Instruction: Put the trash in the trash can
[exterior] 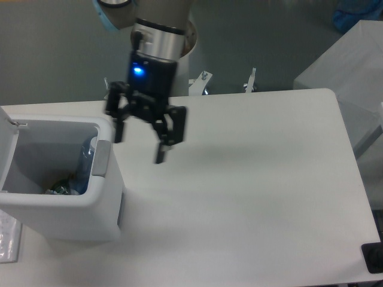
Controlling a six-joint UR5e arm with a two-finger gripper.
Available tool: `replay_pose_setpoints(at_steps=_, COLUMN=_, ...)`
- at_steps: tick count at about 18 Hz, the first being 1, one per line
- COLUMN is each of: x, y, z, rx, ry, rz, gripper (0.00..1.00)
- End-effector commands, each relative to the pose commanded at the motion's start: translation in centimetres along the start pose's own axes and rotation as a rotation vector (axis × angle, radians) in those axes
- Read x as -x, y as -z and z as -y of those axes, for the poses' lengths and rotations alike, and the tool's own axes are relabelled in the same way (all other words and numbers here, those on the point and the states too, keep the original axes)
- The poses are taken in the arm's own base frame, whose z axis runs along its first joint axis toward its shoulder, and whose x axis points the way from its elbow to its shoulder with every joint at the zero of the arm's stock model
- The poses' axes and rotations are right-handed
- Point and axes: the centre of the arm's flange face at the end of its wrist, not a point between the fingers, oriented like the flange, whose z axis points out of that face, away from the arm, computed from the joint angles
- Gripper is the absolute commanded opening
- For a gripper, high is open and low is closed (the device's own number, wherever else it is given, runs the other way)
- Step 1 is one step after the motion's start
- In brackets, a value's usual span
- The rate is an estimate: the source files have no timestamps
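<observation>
Bin [72, 209] sits at the left edge of the surface [251, 179], lid [7, 143] hinged back on its far-left side. I use the bin as my landmark. Inside it, low against the near wall, I see a bit of the wrapper [58, 189], green showing, mostly hidden. Just right of that, against the bin's right inner wall, the bottle [85, 167] stands leaning, long axis close to upright, top end toward the rim, base down in the bin. Which end is the cap I can't tell, too blurred.

Right of the bin and above the bare surface is my hand [139, 149], fingers spread wide, nothing between them, pointing down. It's clear of the bin rim, not touching anything.

Key relation: both trash pieces lie left of and below the hand, inside the bin, so the hand is not over them. I see no trash on the surface right of the bin.

My read: task looks done, both pieces are in. Next call is just to pull the arm away rightward, keeping clear of the bin's right wall.
</observation>
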Motion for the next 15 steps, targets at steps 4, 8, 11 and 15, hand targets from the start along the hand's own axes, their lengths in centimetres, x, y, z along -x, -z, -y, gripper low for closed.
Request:
replay_pose_setpoints(at_steps=4, x=1.2, y=1.4, z=-8.8, rx=0.197, ry=-0.144, rz=-0.019, gripper=1.0)
replay_pose_setpoints(at_steps=8, x=0.1, y=3.4, z=-11.5, rx=0.288, ry=-0.195, rz=-0.146, gripper=1.0)
replay_pose_setpoints(at_steps=11, x=-1.2, y=4.6, z=-12.5, rx=0.426, ry=-0.199, rz=-0.193, gripper=1.0)
replay_pose_setpoints(at_steps=15, x=-2.4, y=3.6, z=-13.8, rx=0.45, ry=-0.118, rz=-0.316, gripper=1.0)
